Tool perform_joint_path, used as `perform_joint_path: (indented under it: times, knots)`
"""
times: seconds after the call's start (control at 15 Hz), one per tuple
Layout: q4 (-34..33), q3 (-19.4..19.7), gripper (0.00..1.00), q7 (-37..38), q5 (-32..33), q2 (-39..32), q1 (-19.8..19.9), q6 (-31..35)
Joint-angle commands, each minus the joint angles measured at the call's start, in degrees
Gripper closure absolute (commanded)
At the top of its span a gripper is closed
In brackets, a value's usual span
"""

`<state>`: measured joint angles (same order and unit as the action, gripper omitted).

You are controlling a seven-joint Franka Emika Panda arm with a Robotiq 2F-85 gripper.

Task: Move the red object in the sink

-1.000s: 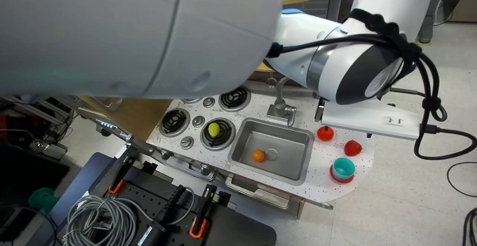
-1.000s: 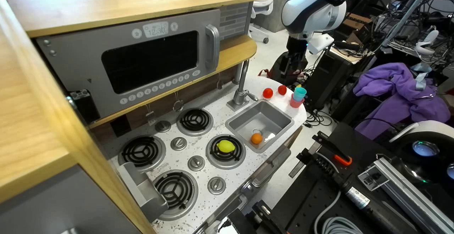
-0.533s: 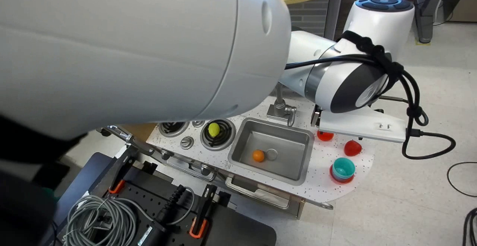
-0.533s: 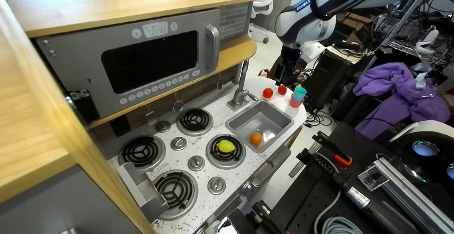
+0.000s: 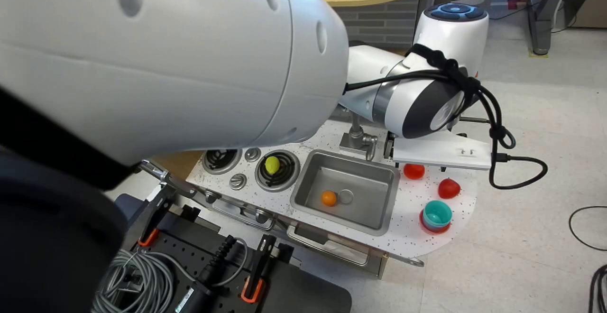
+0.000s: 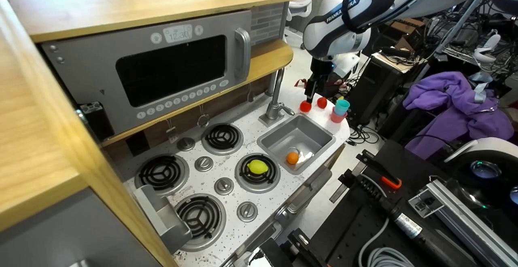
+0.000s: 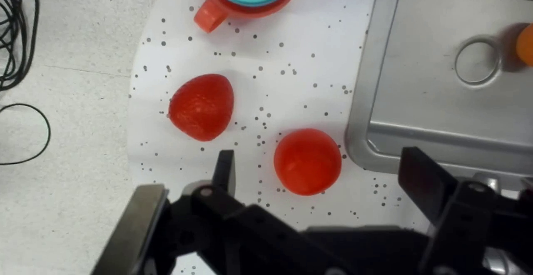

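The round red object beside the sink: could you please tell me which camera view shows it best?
The wrist view shows the round red object best: it appears large, whole and uncovered, between the open jaws. Both exterior views show it smaller and partly covered, by the white wrist plate or, it seems, the jaws.

Red object (image 7: pixel 307 161) (round) beside sink (image 7: pixel 429 91).

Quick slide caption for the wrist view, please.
Open black end effector framing a glossy rounded red object on a speckled white countertop beside a grey metal sink.
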<state>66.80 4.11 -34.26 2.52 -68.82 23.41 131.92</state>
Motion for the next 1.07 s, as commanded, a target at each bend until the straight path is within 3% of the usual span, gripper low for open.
perform_joint_path:
  times: [0.0,0.67,1.0]
  knots:
    - [-4.54,0.63,0.00,0.93,2.74,-3.88,-1.45,0.86]
    - [-11.60,2.03,0.00,3.41,6.44,-9.54,-3.57,-0.99]
    - [-16.13,2.86,0.00,5.00,6.63,-12.72,-3.50,-5.45]
